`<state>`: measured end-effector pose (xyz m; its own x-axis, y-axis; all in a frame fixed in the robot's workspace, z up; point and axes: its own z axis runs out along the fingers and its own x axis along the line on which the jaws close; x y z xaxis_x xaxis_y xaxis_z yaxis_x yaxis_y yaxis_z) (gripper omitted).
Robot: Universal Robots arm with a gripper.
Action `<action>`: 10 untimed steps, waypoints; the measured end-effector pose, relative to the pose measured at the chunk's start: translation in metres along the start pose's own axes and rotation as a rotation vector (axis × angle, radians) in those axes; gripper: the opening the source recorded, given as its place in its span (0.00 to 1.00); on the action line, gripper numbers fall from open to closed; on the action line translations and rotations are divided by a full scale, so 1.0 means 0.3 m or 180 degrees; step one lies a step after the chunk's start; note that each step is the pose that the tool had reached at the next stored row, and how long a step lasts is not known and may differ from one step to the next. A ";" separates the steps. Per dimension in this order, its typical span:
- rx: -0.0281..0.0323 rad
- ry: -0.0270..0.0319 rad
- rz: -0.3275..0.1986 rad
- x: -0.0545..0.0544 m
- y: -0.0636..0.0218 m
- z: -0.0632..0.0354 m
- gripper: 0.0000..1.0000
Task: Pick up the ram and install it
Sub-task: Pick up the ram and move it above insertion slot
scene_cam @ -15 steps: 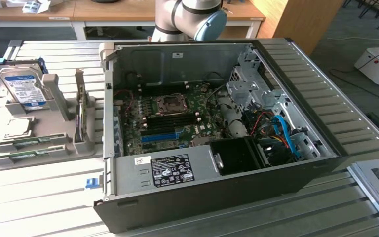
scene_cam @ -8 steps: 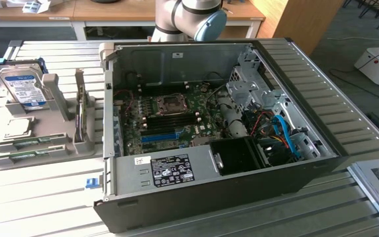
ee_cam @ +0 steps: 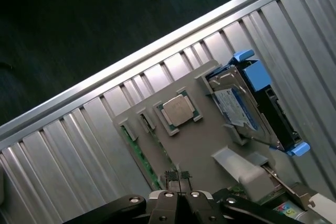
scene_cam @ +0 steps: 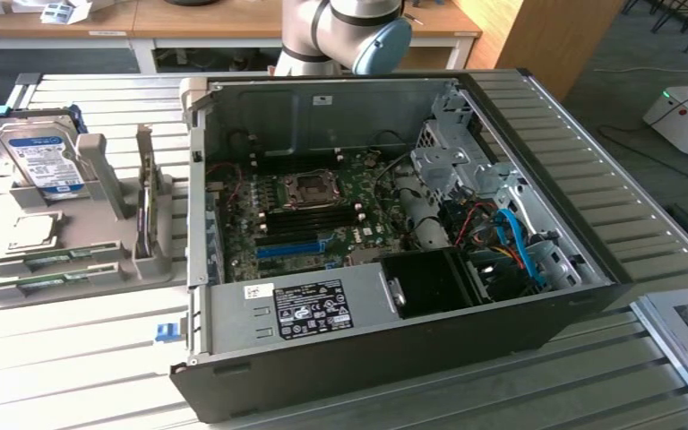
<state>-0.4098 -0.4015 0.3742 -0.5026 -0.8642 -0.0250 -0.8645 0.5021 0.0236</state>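
Observation:
Two slim green ram sticks [scene_cam: 57,258] stand on edge in slots along the near edge of a grey holder tray [scene_cam: 105,273], at the exterior view's left, beside the open computer case. In the wrist view a ram stick [ee_cam: 137,151] appears as a green strip along the tray's edge. My gripper [ee_cam: 178,178] hangs above the tray, close to the ram end, its fingers shut together with nothing between them. Inside the case the motherboard [scene_cam: 308,219] lies bare, with dark memory slots [scene_cam: 314,215] beside the processor socket.
The tray also holds an upright hard drive [scene_cam: 39,157] with blue clips [ee_cam: 252,72], a processor chip [ee_cam: 178,111] and an upright expansion card [scene_cam: 144,197]. The case walls [scene_cam: 536,179] rise around the motherboard. The arm's joint [scene_cam: 350,31] is behind the case. The table is ribbed metal.

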 end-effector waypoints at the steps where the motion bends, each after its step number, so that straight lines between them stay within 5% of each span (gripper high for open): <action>1: -0.0001 0.0000 -0.0023 0.000 0.000 0.000 0.10; 10: -0.0005 0.0005 -0.0217 0.000 0.000 0.000 0.10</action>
<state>-0.4099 -0.4015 0.3742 -0.4424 -0.8965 -0.0250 -0.8968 0.4419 0.0236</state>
